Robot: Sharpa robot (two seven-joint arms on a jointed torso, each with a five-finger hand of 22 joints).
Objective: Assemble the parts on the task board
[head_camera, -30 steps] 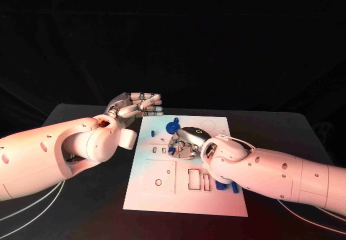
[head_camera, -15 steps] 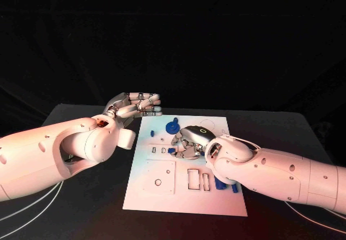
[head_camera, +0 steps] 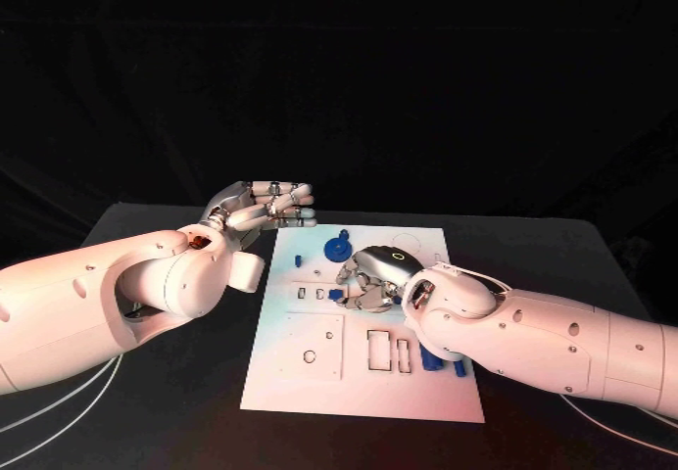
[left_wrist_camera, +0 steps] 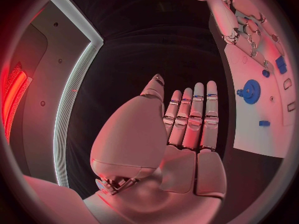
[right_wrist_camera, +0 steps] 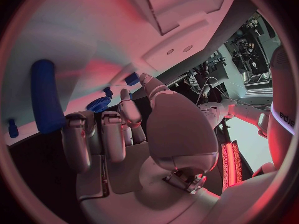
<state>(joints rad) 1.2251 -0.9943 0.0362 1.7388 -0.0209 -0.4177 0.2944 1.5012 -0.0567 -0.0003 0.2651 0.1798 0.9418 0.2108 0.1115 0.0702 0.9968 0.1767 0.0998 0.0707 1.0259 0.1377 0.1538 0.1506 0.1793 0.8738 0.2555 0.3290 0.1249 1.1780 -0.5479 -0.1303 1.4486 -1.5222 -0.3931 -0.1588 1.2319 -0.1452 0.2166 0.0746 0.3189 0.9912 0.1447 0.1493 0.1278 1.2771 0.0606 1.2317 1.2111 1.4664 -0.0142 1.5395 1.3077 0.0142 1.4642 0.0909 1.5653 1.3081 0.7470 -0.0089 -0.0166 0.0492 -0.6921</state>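
Fingers of the left hand (head_camera: 265, 207) are extended side by side, palm bare, holding nothing; it hovers off the far left corner of the task board (head_camera: 290, 377), clear of it. On the board, a small blue peg (head_camera: 298, 260) stands near the left edge and a blue gear (head_camera: 339, 249) sits towards the far side. Several rectangular slots (head_camera: 380, 351) nearer the robot appear unfilled. The right hand (head_camera: 370, 282) is low over the board's middle, fingers curled down around a small blue part (head_camera: 336, 294); whether they clamp it cannot be told. To the right, loose blue pieces (head_camera: 432, 360) lie by the arm. Judgement: assembly is at an early stage, most parts unseated.
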